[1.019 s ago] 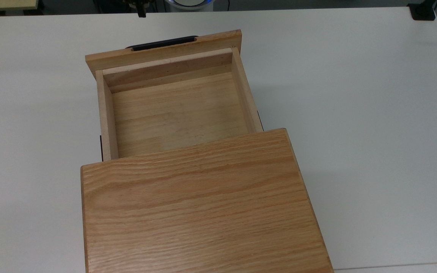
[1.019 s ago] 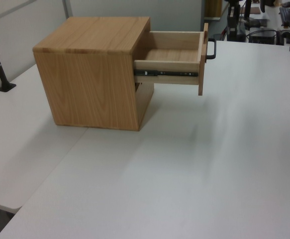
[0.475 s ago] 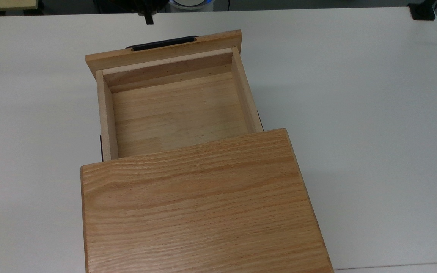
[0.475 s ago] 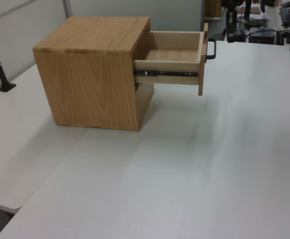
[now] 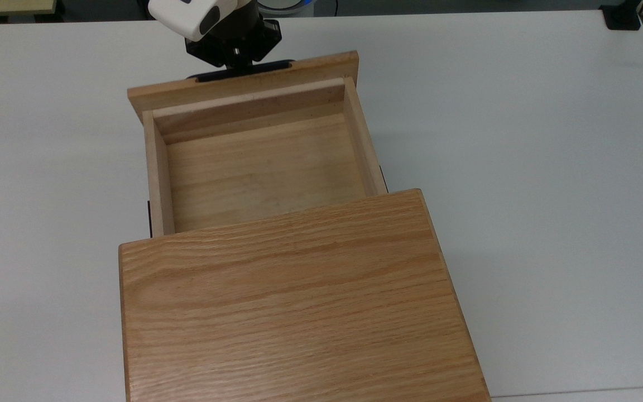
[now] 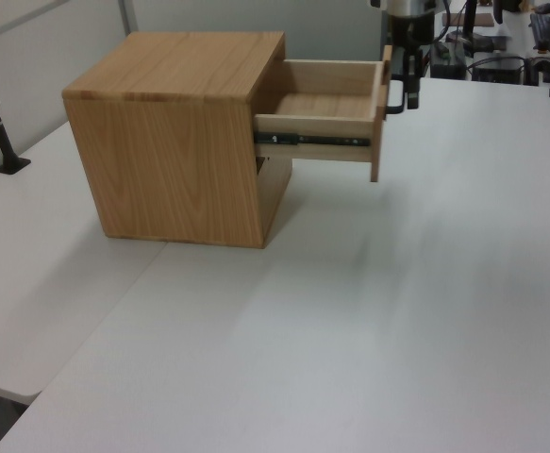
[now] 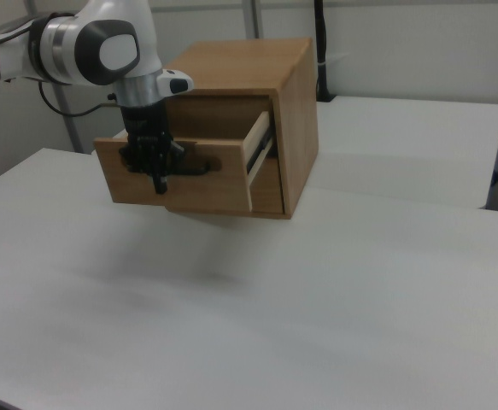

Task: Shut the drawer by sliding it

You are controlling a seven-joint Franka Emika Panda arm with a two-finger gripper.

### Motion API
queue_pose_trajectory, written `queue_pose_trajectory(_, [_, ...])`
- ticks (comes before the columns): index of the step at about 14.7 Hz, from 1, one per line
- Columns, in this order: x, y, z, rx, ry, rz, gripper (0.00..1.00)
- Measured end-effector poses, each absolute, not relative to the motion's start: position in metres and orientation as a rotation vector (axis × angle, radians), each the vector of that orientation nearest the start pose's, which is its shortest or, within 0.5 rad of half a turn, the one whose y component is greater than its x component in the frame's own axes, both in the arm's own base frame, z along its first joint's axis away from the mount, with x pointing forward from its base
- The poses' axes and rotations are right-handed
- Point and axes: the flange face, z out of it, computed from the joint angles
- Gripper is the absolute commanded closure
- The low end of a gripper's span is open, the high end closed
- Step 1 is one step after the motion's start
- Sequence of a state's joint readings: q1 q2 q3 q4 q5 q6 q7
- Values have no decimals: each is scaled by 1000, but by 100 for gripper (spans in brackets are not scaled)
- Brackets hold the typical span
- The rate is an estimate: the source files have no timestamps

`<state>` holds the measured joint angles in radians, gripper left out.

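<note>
While the top view bares the drawer floor, the right view shows the pincer, closed, at its handle.

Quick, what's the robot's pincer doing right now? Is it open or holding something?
Pincer: at the black handle on the front of the drawer; it is shut.

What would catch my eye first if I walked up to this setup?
Probably the oak cabinet on the white table, with its drawer pulled far out and empty. Next, the white robot arm, whose black end effector sits right at the drawer's black handle on the front panel.
</note>
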<state>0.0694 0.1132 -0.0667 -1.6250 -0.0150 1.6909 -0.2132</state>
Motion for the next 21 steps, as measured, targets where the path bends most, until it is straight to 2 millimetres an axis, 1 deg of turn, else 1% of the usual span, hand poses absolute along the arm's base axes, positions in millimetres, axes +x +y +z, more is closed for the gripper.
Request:
queue_pose_trajectory(1, [597,5,546,-3139,-339,27,100])
queue_pose_trajectory(3, [606,19,552,-3140,-325,-101,100])
queue_pose_trajectory(6, [620,30,547,-3140,-298,-218,100])
queue_pose_trajectory(9, [645,34,539,-3140,-267,-313,100])
queue_pose_trajectory(10, [656,35,540,-3140,-252,-333,100])
queue_pose_trajectory(12, [671,37,542,-3138,-213,-381,100])
queue_pose_trajectory(14, [686,39,540,-3128,-173,-464,100])
queue_pose_trajectory(17, [704,40,531,-3107,-120,-584,100])
queue_pose_trajectory(21, [723,41,518,-3084,-68,-686,100])
